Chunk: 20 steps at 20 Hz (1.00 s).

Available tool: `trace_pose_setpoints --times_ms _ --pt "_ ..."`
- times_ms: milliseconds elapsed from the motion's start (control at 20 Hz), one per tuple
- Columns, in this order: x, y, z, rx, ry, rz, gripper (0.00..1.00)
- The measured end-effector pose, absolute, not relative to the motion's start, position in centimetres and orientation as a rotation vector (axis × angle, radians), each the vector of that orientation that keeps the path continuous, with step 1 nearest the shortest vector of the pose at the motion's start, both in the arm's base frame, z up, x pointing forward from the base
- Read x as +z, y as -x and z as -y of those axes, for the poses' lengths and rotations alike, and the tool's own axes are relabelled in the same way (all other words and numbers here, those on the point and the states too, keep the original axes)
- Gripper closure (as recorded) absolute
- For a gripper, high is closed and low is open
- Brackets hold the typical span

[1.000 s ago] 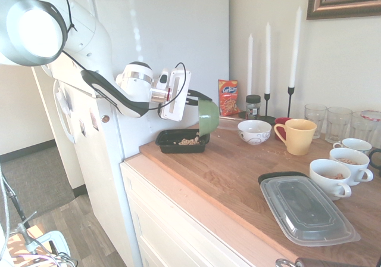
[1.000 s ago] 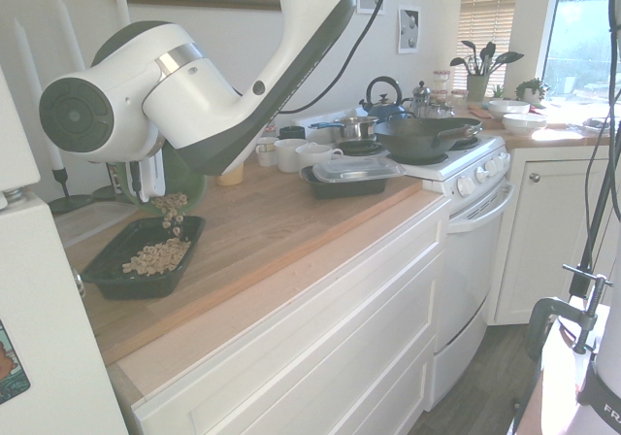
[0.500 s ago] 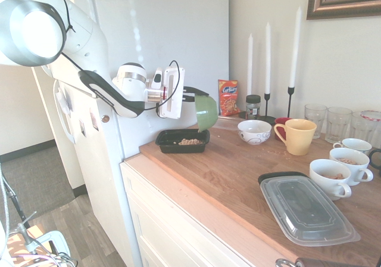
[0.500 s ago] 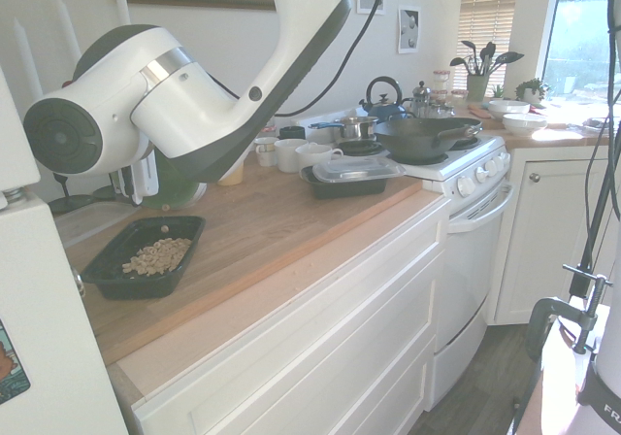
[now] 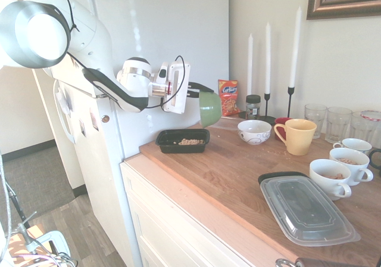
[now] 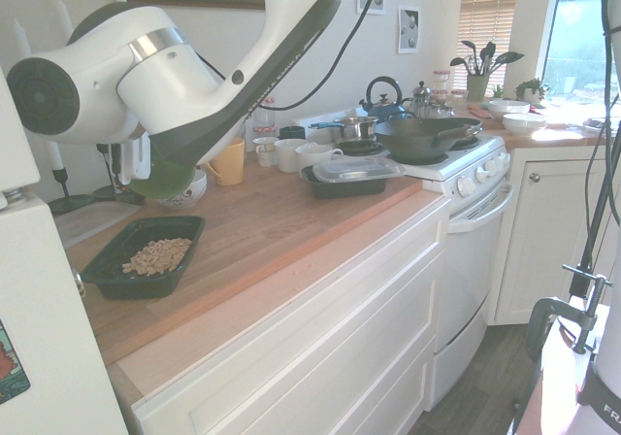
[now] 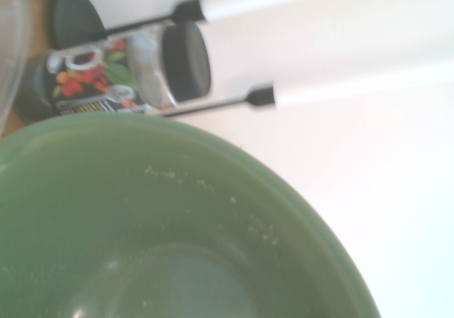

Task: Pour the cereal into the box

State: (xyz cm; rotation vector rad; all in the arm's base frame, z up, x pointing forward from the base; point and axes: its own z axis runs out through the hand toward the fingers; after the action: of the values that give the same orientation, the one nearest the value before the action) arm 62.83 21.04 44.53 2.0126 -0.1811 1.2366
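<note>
My gripper is clamped on the rim of a green bowl, held tipped on its side in the air over the counter's back left corner. The bowl looks empty; only crumbs cling inside it in the wrist view. The cereal lies as a loose heap in the black box, which sits on the counter near its left edge, below my gripper and well apart from it. I judge the flakes light, dry and brittle, apt to scatter, so they are better moved by their container than pinched.
</note>
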Motion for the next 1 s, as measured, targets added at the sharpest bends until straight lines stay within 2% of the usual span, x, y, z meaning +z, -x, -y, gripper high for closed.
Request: trace_pose_setpoints --times_ms 200,450,750,1000 --pt "50.3 -64.3 -18.4 1.09 -2.234 0.405 1.0" --pt "52.5 -65.7 -11.0 0.806 -2.485 0.658 1.0" --pt "52.2 -65.7 1.8 0.447 -2.766 0.931 1.0" --pt "47.8 -65.1 7.7 0.113 -2.884 1.213 1.0"
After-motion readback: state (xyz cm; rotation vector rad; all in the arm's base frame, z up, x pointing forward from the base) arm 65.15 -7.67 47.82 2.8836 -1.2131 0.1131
